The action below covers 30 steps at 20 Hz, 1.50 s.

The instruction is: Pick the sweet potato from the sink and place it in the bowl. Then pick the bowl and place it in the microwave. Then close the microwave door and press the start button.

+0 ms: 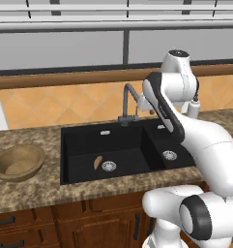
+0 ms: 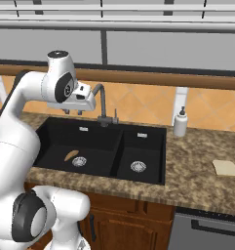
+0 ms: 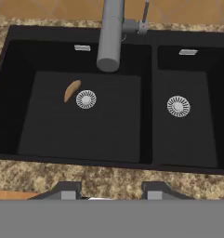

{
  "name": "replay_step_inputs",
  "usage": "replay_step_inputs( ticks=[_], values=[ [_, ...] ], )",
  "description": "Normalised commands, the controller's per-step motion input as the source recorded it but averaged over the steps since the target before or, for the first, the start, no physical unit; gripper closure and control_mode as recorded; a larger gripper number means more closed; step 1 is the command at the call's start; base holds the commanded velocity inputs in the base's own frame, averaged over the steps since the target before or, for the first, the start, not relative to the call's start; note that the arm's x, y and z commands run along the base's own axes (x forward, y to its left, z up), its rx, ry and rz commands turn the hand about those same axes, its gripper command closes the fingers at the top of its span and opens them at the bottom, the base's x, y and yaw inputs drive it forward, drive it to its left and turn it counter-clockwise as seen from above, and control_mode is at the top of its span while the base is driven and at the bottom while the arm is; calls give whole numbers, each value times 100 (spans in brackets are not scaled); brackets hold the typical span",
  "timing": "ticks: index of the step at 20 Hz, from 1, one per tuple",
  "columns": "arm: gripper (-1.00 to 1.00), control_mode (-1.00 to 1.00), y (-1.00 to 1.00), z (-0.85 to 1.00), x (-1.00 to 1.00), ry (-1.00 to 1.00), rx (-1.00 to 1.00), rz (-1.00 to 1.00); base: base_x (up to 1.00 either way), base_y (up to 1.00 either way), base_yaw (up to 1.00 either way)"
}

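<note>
The speckled brown granite counter (image 1: 36, 191) runs across the middle of the left base view. Set into it at centre is the large black rectangular double-basin sink (image 1: 79, 145), with a grey curved faucet (image 1: 129, 99) rising behind it. At the left edge of that view the round light-brown wooden bowl (image 1: 19, 162) rests on the counter, well apart from the sink. The two-finger gripper (image 3: 111, 191) hangs above the sink's front rim, its jaws apart and holding nothing. The small orange-brown sweet potato (image 3: 71, 90) lies in the left basin, just beside the round silver drain (image 3: 86, 99).
</note>
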Motion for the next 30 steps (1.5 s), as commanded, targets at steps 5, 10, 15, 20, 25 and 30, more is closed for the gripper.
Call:
replay_step_inputs(
  ticks=[5, 10, 15, 20, 25, 30],
  values=[
    [-100, -100, 2, -13, -19, 3, -1, -1, 0, 0, 0],
    [-100, -100, 85, -35, 25, 23, -7, -10, 0, 0, 0],
    [-100, -100, 86, -37, 64, 10, -3, -16, 0, 0, 0],
    [-100, -100, 45, -59, 52, 12, 0, -16, 0, 0, 0],
    [-100, -100, 64, -94, 15, 14, -7, -18, 0, 0, 0],
    [-100, -100, 14, -100, 6, 8, -14, -20, 0, 0, 0]
  ],
)
